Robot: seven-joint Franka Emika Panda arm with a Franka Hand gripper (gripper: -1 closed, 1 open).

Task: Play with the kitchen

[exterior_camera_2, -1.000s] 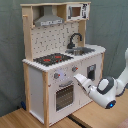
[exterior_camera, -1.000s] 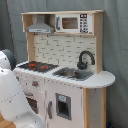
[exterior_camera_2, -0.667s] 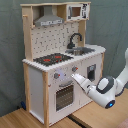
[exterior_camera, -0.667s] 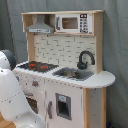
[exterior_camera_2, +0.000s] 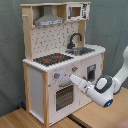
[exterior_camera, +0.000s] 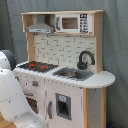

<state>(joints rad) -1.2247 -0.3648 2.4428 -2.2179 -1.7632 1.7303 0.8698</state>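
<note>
The kitchen (exterior_camera_2: 60, 60) is standing on a wooden table (exterior_camera_2: 20, 120) in both exterior views, filling most of the picture. In the second exterior view the gripper (exterior_camera_2: 73, 78) is reaching from about four o'clock toward the front panel, its tip lying just beside a knob (exterior_camera_2: 75, 69) above the oven door (exterior_camera_2: 64, 96); whether the jaws are spread or pressed together I cannot tell. To work the knob well, it probably needs approaching squarely and gently, since the toy looks light. The jutting countertop edge (exterior_camera_2: 50, 65) is crowding the space above, while open room lies toward three o'clock.
</note>
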